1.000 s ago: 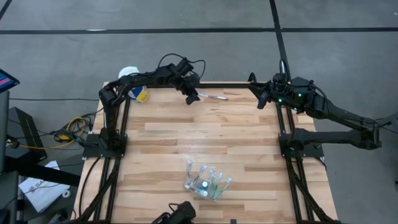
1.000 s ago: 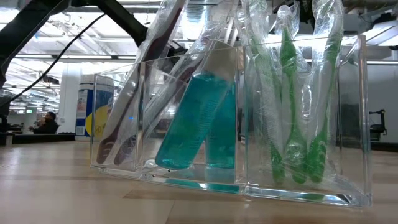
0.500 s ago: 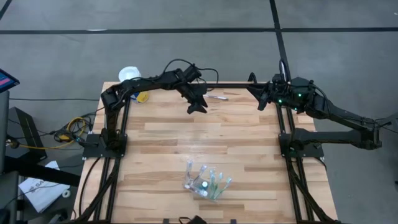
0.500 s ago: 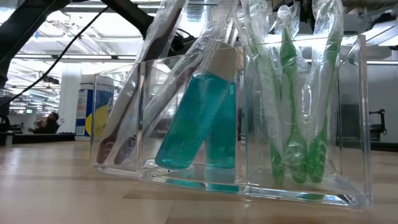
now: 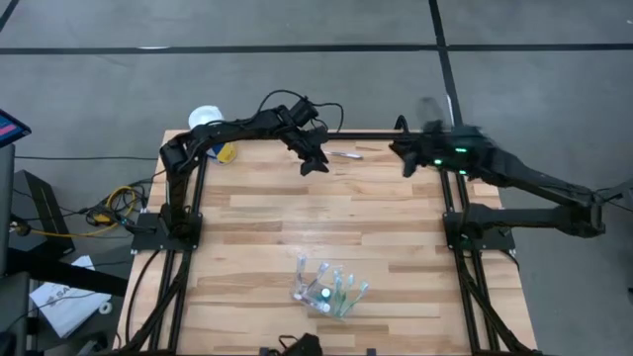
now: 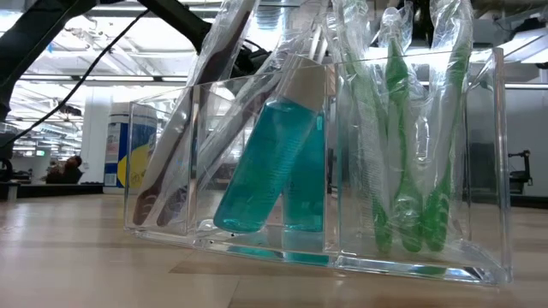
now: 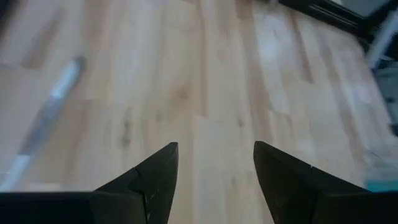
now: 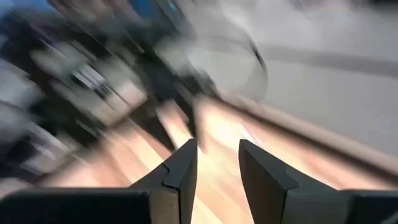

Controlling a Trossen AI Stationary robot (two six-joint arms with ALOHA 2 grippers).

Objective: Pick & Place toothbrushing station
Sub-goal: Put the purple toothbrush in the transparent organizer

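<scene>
Away from the toothbrush set

The clear cup (image 5: 327, 289) with brushes and blue tubes stands near the tabletop's (image 5: 396, 227) front edge. The left gripper (image 5: 312, 164) hangs wide and empty at the back; the right gripper (image 5: 406, 164), narrow and empty, too. Come down slowly and straight.

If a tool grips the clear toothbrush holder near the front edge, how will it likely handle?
The clear holder is probably rigid and slippery: its walls look smooth and glossy. It may be top-heavy, since the green toothbrushes and teal tubes lean and the brushes stick out above its rim. Contents will likely shift if it is tilted.
</scene>
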